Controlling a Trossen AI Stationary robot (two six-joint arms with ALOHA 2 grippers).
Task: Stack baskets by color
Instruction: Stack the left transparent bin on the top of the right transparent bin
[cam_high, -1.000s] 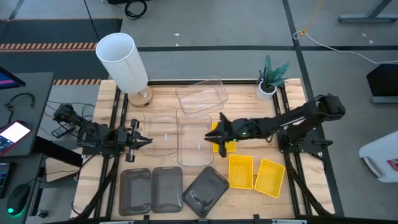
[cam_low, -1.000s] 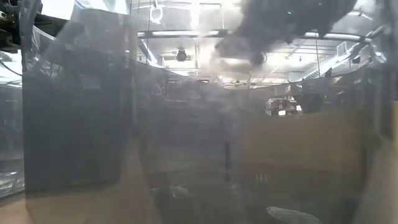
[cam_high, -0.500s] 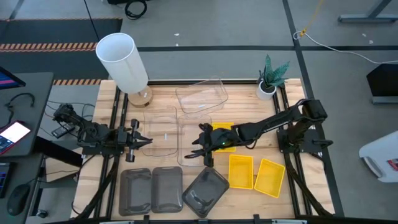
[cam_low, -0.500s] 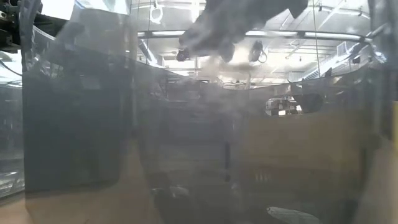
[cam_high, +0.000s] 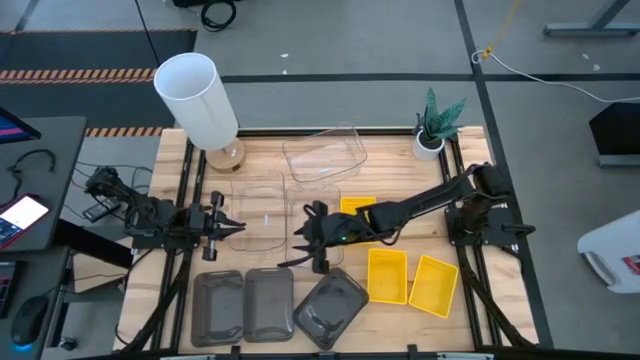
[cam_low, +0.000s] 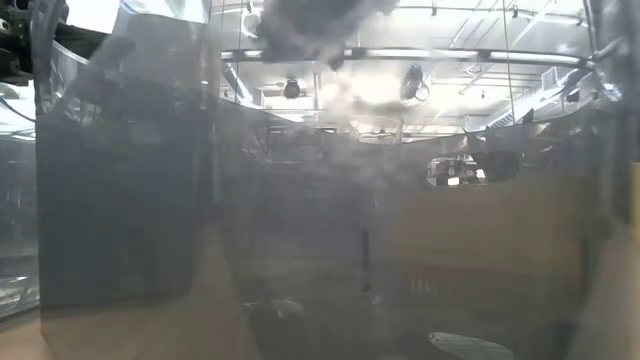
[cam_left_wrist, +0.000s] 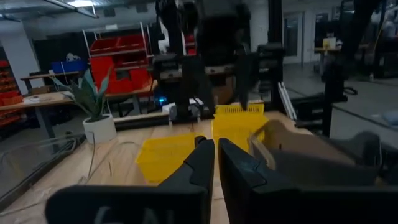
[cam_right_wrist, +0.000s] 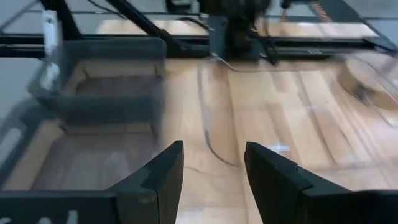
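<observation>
A: Quick layout, big to small. Table (cam_high: 400, 150) has three groups. Clear baskets: one at the far edge (cam_high: 323, 152), two side by side mid-table, left one (cam_high: 258, 212) and right one (cam_high: 312, 232). Grey baskets (cam_high: 268, 303) along the near edge, the third one (cam_high: 331, 305) skewed. Yellow baskets (cam_high: 398, 272) near-right, one more (cam_high: 358, 208) partly under the right arm.

B: Which arm is working?

A: Right. The right gripper (cam_high: 312, 240) is stretched over the right-hand mid-table clear basket, near its near end, fingers parted, nothing between them. The right wrist view looks between the fingers at a clear rim and bare wood.

B: Left one?

A: The left gripper (cam_high: 226, 227) is parked at the left edge of the left clear basket, fingers pinched nearly together; I see nothing held.

B: The relation that matters?

A: The clear basket lies right under the right gripper, long axis running far to near, across the arm's reach. My guess: it moves on leftward past this basket, toward the left clear one. Both arms are close, but the right is already over the right-hand one.

B: Risk?

A: Rims are hard to see, and the neighbouring clear basket sits just beside.
</observation>
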